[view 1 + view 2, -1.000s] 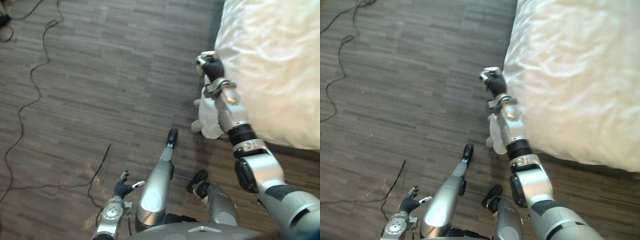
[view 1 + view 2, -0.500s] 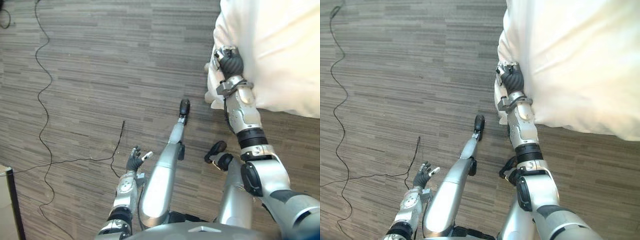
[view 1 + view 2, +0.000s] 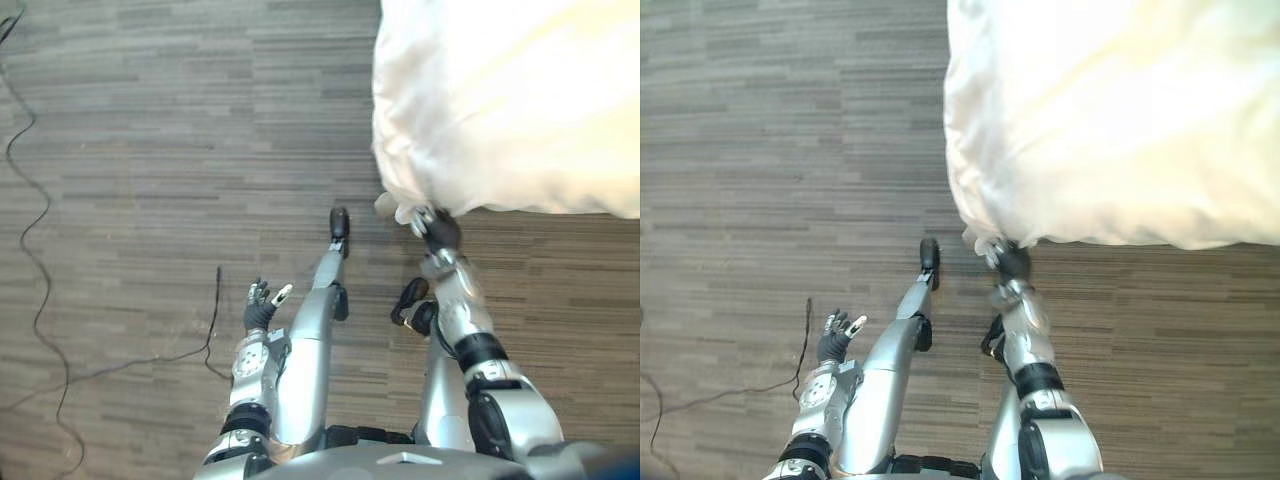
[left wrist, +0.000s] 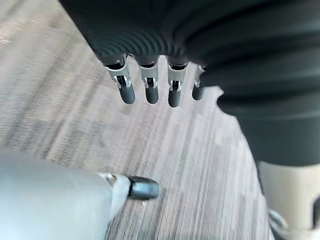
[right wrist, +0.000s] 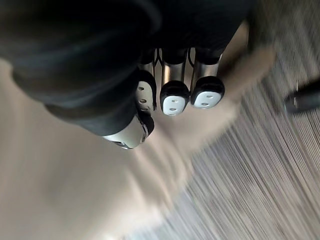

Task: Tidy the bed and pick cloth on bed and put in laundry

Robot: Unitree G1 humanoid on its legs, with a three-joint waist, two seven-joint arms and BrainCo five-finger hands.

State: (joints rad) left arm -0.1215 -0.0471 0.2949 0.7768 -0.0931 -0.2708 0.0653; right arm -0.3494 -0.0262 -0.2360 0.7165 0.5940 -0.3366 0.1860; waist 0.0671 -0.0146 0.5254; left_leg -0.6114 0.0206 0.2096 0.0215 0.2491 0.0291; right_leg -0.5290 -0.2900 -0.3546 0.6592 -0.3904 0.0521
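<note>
The soft, creased white bedcover (image 3: 500, 100) spreads up and to the right over the bed, and its rounded, bunched corner points down toward the grey plank floor (image 3: 150, 150). The right hand (image 3: 437, 232) sits at that corner, its fingers (image 5: 172, 97) curled in against the thumb on the fabric. The left hand (image 3: 259, 305) hangs over the floor, fingers straight and empty.
</note>
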